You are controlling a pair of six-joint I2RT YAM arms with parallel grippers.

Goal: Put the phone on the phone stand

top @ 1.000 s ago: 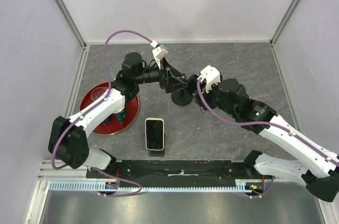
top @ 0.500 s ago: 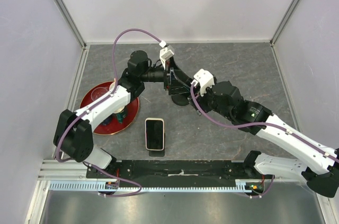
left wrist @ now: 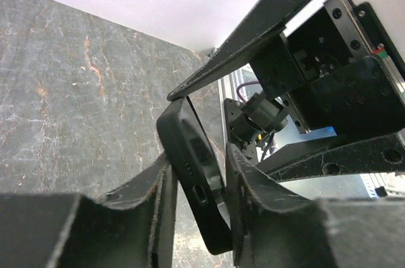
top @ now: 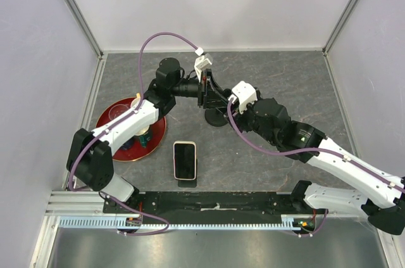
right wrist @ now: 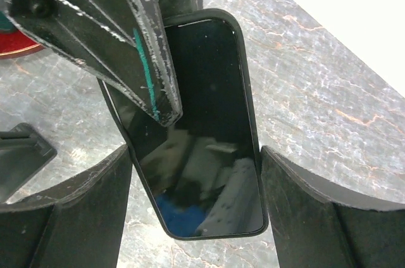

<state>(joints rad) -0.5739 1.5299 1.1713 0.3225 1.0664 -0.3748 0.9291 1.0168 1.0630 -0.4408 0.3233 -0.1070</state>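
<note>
A black phone (right wrist: 209, 109) is held sideways between both grippers, over the round black base of the phone stand (top: 218, 119). Whether it rests on the stand I cannot tell. My right gripper (right wrist: 196, 198) spans the phone's width, a finger against each long edge near its lower end. My left gripper (left wrist: 197, 192) pinches the phone (left wrist: 190, 154) across its thickness at the end with the charging port. In the top view the left gripper (top: 207, 90) and right gripper (top: 221, 100) meet above the stand and hide most of the phone.
A red plate (top: 130, 132) with a cup and small items sits left of the stand, under the left arm. A second phone with a pale rim (top: 185, 160) is propped on a black stand near the front middle. Enclosure walls border the table on three sides.
The left arm swung right to the phone and its jaws narrowed onto it. The right arm shifted slightly left, keeping its hold.
</note>
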